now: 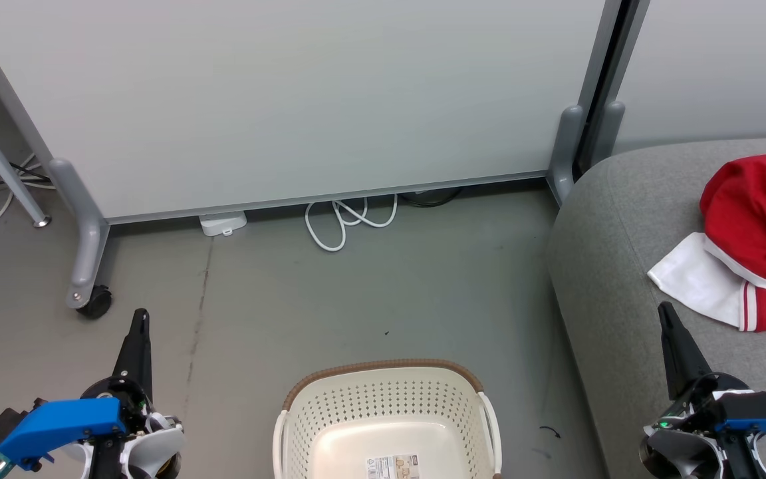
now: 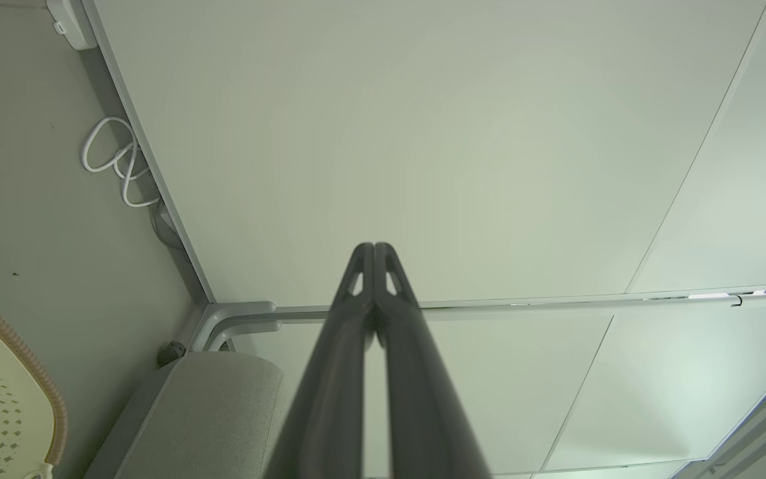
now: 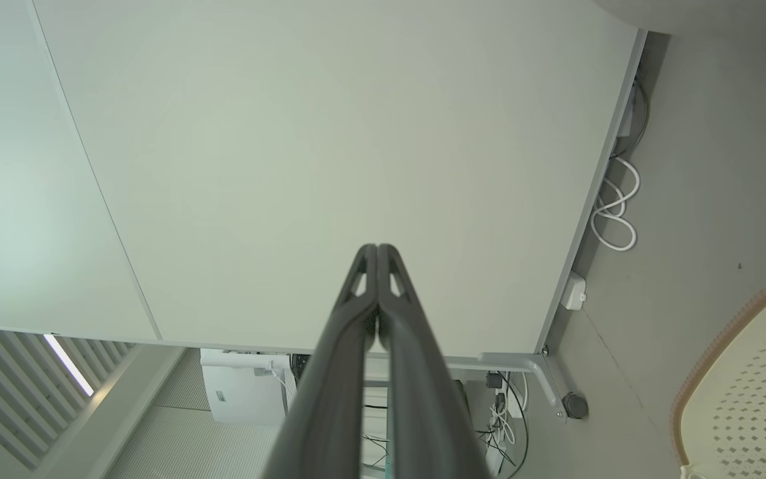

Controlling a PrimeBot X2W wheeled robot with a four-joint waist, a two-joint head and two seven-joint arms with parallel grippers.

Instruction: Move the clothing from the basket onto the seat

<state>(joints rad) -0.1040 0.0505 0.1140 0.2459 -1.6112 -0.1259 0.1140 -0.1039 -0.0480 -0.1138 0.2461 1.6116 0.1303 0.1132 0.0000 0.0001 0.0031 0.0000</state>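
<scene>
Head view shows the clothing (image 1: 755,226) lying in a rumpled heap on the seat (image 1: 609,266), at the right of the picture. The plain red piece is bunched at the far side. A white part with a red stripe spreads from it toward the near left, so the heap's long axis seems to run on that diagonal, though the picture's right edge cuts it off. The basket (image 1: 383,372) stands on the grey floor (image 1: 389,293) just left of the seat, mouth up, with only a paper label (image 1: 393,466) on its bottom. Its handles sit at the left and right sides, and the bottom edge of the picture cuts off its near part.

Both arms hang low and apart from the basket. The left gripper (image 1: 139,318) is over the floor and the right gripper (image 1: 665,313) is over the seat's front, near the white cloth but not touching it. Both point away from the robot toward a pale partition panel (image 1: 290,100). In the wrist views each pair of fingers is pressed together at the tips, holding nothing. A white cable (image 1: 346,223) loops on the floor under the panel.
</scene>
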